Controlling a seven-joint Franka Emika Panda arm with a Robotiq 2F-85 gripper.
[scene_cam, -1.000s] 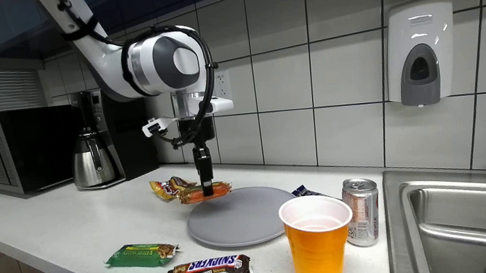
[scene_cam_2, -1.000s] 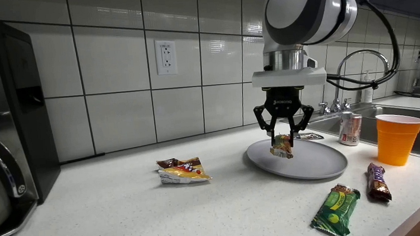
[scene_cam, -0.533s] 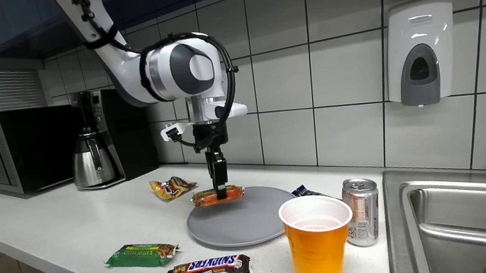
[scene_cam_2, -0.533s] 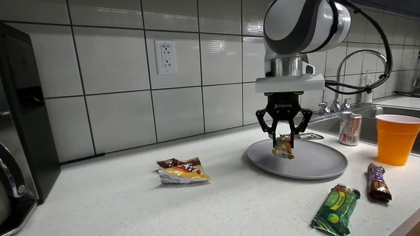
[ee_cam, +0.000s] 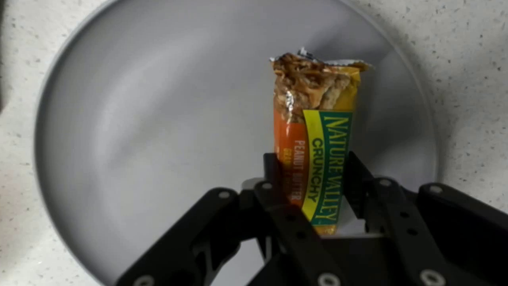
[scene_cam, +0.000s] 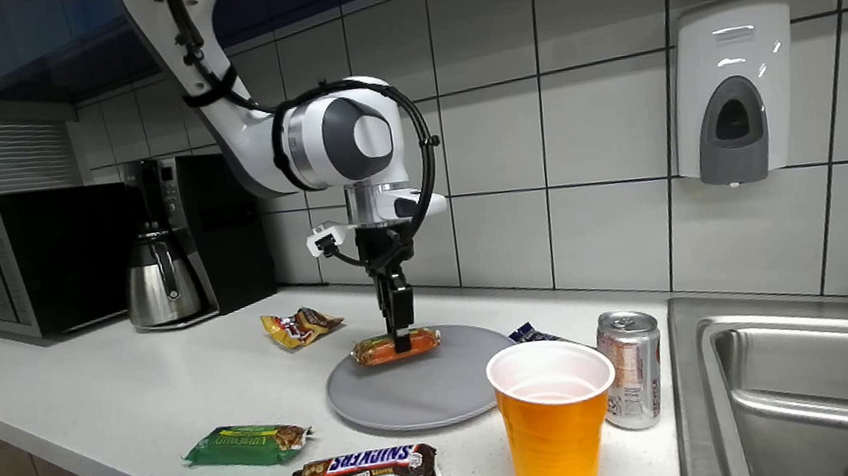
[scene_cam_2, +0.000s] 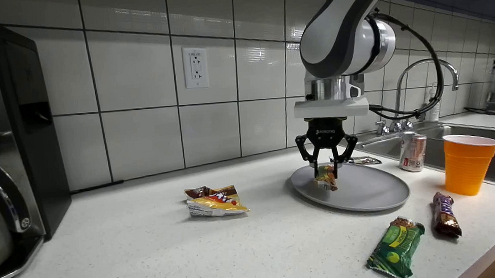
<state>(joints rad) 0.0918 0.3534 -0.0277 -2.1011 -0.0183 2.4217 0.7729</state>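
Observation:
My gripper (scene_cam: 402, 342) points down and is shut on an orange and green wrapped Nature Valley bar (scene_cam: 375, 351). In the wrist view the fingers (ee_cam: 311, 163) press both long sides of the bar (ee_cam: 317, 131). The bar lies level, low over the round grey plate (scene_cam: 427, 391), near its rim on the coffee maker side. I cannot tell whether it touches the plate. The other exterior-side look at the gripper (scene_cam_2: 326, 175) also shows the bar (scene_cam_2: 325, 186) between the fingertips, over the plate (scene_cam_2: 375, 191).
A green wrapped bar (scene_cam: 247, 446) and a Snickers bar (scene_cam: 364, 472) lie in front of the plate. A yellow wrapper (scene_cam_2: 217, 201), a dark wrapper (scene_cam: 533, 333), an orange cup (scene_cam: 557, 432) and a can (scene_cam: 632, 374) stand or lie around. A sink (scene_cam: 691, 399) borders the counter.
My gripper has carried the bar from beside the yellow wrapper, at the plate's edge, across over the plate and lower. The gripper stays shut on it. The other things have not moved.

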